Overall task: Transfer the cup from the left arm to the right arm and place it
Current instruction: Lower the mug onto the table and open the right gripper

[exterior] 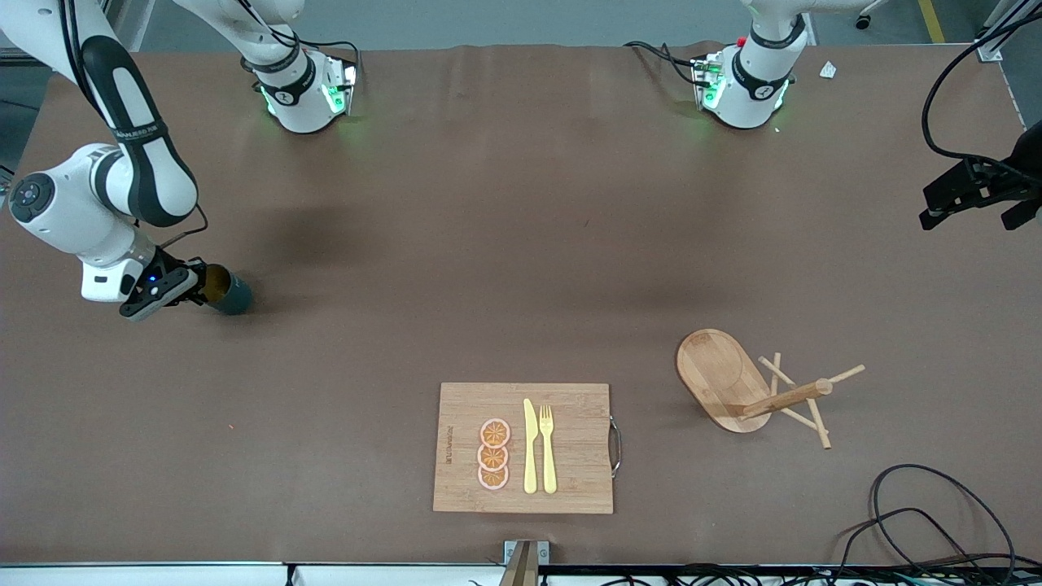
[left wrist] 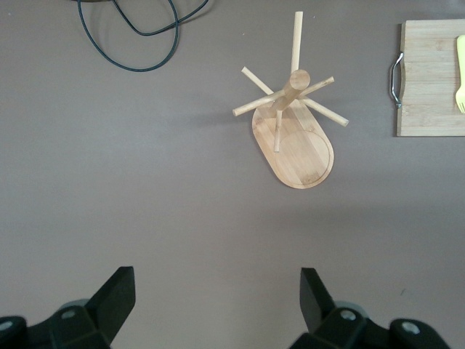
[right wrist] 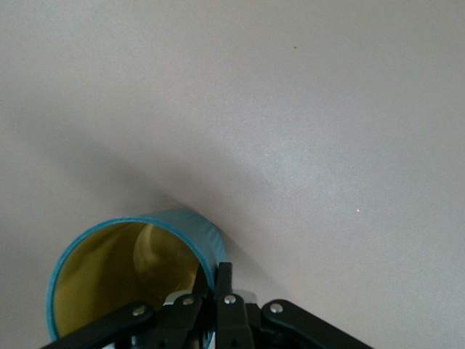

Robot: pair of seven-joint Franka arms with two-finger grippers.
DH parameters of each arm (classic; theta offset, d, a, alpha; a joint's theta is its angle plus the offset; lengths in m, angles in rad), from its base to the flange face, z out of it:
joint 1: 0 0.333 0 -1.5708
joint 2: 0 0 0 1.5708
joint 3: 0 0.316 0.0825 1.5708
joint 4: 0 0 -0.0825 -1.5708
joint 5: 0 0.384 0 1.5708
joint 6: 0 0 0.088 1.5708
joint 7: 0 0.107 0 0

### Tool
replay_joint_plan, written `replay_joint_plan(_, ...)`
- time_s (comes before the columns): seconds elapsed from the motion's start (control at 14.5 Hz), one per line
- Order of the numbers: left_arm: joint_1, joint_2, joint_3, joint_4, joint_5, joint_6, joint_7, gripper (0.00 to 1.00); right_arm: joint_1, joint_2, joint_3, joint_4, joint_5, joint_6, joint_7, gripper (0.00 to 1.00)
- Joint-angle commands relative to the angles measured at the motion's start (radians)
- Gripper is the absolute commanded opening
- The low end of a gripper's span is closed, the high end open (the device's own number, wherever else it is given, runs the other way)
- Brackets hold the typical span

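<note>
Board (exterior: 570, 480) nearest the camera: one knife (exterior: 530, 446), one fork (exterior: 547, 449), three orange slices (exterior: 493, 454). One peg rack (exterior: 737, 387) (toward the left arm's end). One cup (exterior: 226, 291), upright, low over the table at the right arm's end, its rim pinched by the right gripper (exterior: 194, 289). Left gripper (left wrist: 218, 298), fingers spread, hangs empty above the rack. Risk: a rim pinch may let the cup swing or tip on release.

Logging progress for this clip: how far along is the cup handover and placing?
Handover looks done: the right gripper is shut on the cup's rim, at the right arm's end of the table. The left gripper waits with jaws open, above the wooden rack. Left: setting the cup down and releasing; whether it touches the table is unclear.
</note>
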Motion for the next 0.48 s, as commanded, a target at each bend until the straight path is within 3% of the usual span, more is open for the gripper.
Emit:
replay_joint_plan(0.0,0.003,0.0,-0.007,0.012,0.015,0.003,-0.009,1.0,-0.011,0.0,0.006,-0.016,0.035,0.024,-0.047,0.0)
replay_joint_plan(0.14,0.001,-0.001,-0.007,0.012,0.015,0.001,-0.009,1.0,-0.011,0.002,0.006,-0.014,0.035,0.024,-0.047,0.01)
replay_joint_plan(0.28,0.003,-0.001,-0.007,0.012,0.019,0.001,-0.009,1.0,-0.009,0.002,0.006,-0.013,0.035,0.024,-0.047,0.18)
replay_joint_plan(0.41,0.003,-0.003,-0.007,0.012,0.021,0.001,-0.009,1.0,-0.009,0.002,0.006,-0.013,0.035,0.024,-0.047,0.24)
